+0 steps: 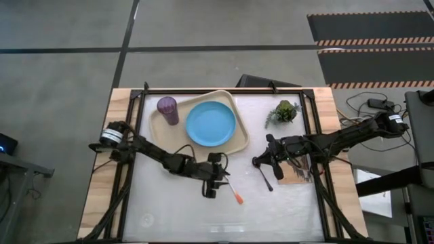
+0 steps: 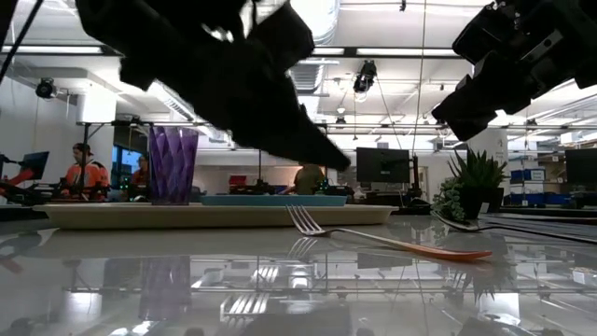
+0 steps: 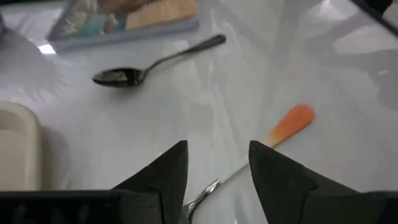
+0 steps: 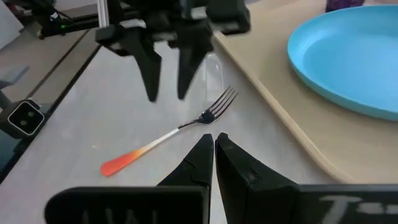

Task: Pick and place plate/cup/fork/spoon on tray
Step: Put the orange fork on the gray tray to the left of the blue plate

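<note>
The fork point(image 1: 231, 189) lies flat on the white table, tines toward the tray, orange handle point(image 3: 292, 123) toward the near edge. My left gripper point(image 1: 217, 179) hovers open just over its metal neck point(image 3: 210, 187), one finger on each side, touching nothing; the right wrist view shows it too point(image 4: 166, 93). The dark spoon point(image 1: 266, 178) lies to the fork's right. My right gripper point(image 4: 214, 144) is shut and empty, raised above the spoon's far end point(image 1: 260, 163). The blue plate point(image 1: 211, 123) and purple cup point(image 1: 168, 110) stand on the cream tray point(image 1: 157, 130).
A small picture book point(image 1: 298, 173) lies right of the spoon, under my right arm. A green potted plant point(image 1: 285, 111) stands at the far right. The near quarter of the table point(image 1: 224, 220) is bare. People sit in the room beyond point(image 2: 86, 173).
</note>
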You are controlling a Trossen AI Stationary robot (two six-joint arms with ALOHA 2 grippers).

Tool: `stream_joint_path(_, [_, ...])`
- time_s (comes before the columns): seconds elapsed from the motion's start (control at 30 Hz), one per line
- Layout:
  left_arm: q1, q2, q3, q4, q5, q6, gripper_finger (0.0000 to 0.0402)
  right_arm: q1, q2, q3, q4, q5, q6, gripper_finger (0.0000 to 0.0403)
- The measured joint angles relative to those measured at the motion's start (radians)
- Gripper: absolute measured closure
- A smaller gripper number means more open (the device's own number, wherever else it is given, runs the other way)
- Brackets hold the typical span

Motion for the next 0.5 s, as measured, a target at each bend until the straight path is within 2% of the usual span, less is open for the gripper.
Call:
stream_joint_path(0.23, [0.032, 0.04, 0.019, 0.005, 0.052, 0.124, 0.0249, 0.0, 0.0, 0.0, -0.007, 0.0, -0.001, 0.0394])
stream_joint_path(0.5, [0.05, 0.087, 0.022, -0.002, 0.092, 0.147, 0.0249, -0.002, 0.0, 0.0, -0.006, 0.023, -0.001, 0.0394])
